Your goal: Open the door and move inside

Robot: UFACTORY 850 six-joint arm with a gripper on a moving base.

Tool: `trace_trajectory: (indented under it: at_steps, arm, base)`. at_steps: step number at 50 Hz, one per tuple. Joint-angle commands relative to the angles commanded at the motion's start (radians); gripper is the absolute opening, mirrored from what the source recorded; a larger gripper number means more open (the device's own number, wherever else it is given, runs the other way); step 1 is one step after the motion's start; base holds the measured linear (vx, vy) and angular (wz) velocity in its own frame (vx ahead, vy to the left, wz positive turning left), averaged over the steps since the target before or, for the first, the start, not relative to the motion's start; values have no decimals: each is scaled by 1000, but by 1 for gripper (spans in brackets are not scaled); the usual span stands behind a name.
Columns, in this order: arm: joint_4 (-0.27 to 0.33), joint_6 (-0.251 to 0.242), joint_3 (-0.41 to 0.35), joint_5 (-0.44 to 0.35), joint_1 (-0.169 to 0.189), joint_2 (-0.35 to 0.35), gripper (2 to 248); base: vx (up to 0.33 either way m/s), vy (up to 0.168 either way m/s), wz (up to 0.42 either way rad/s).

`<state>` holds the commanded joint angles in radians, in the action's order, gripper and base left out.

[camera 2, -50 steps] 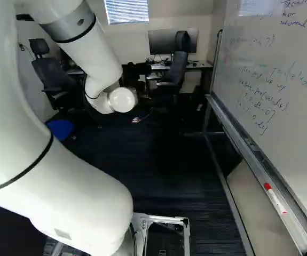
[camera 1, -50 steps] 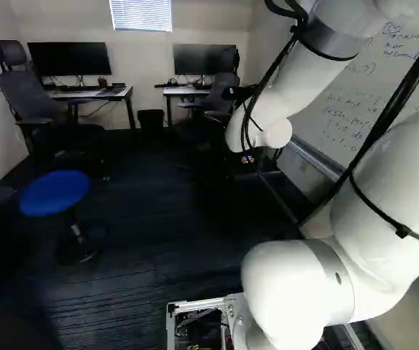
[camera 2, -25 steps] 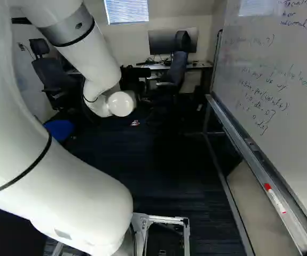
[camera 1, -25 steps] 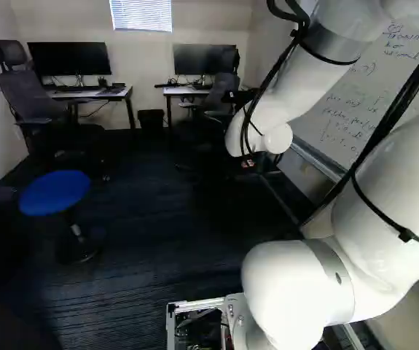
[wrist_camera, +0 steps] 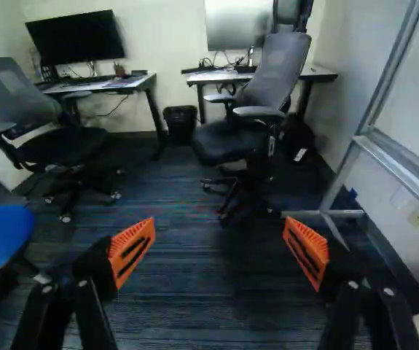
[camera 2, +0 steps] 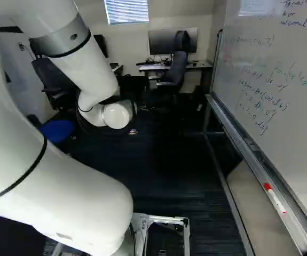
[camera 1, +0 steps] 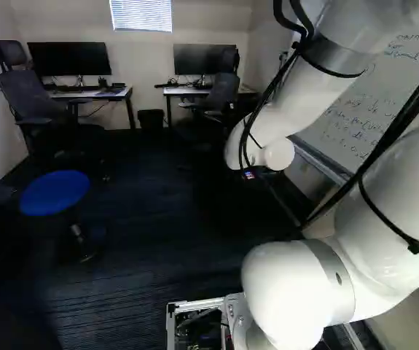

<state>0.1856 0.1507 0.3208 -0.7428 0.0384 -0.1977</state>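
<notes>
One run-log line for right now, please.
End effector: open, empty | ahead: wheeled office chair at desk | whiteboard: right of arm | door: none in view

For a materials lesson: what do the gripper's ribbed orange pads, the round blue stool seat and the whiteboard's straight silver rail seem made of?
Ribbed orange pads: matte rubber or soft plastic, showing no gloss. Round blue seat: perhaps fabric or vinyl; its dull surface leaves it open. Straight silver rail: probably satin aluminium, given its grey metallic gleam.

Blue stool point(camera 1: 55, 192) at left, two desks with monitors behind, white arm point(camera 1: 304, 284) at right, whiteboard point(camera 1: 369, 109) beyond.
</notes>
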Motion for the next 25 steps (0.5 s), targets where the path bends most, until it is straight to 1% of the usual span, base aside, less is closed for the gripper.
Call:
trace_trajectory:
  at_steps: [25]
  arm:
    - [-115,-93,-144,-80,-24,-50,247]
  base:
    - [0,0,0]
